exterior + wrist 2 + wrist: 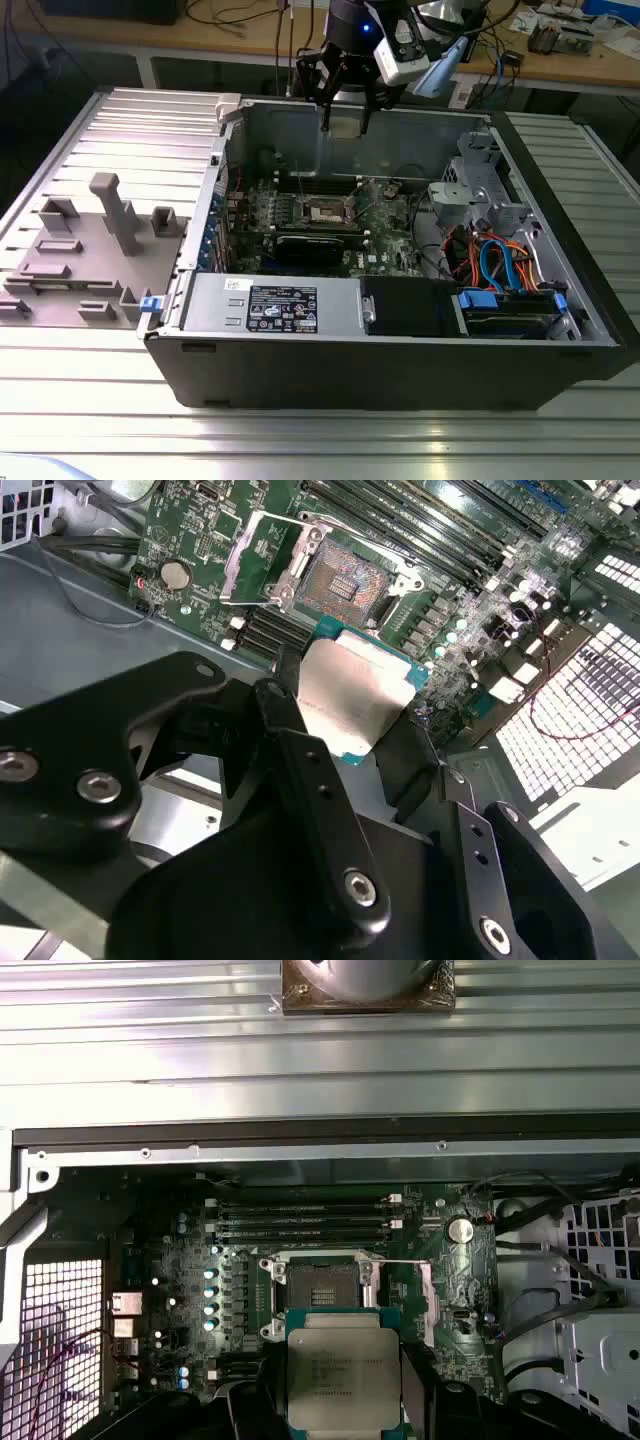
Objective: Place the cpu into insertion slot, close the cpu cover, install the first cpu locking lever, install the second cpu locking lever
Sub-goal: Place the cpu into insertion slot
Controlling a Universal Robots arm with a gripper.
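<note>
While the gripper (pixel 345 112) hangs over the far wall of the case (pixel 400 365) in the exterior view, its black fingers (pixel 290 695) are clamped on two opposite edges of the cpu (pixel 355 695), which is carried flat with its silvery top facing the wrist cameras. The cpu (pixel 343 1370) is in the air, well apart from the board (pixel 385 225) and short of the socket (pixel 323 1282).

The socket (pixel 338 580) lies bare, its square contact field exposed. The cover (pixel 235 560) stands tilted up along one edge of it, off the socket.

Around the socket the board is crowded. A bank of long memory slots (pixel 300 1218) runs just beside it, and a coin cell (pixel 459 1228) sits near one corner. In the exterior view a long black card (pixel 320 245) lies across the board on the near side of the socket. A power supply (pixel 290 305) fills the near edge of the case. A grey drive cage (pixel 480 190) and a bundle of orange and blue cables (pixel 495 265) take up the exterior view's right.

The case rests on a ribbed metal table (pixel 300 440). Grey fixtures (pixel 110 215) stand on it to the exterior view's left, clear of the case.
</note>
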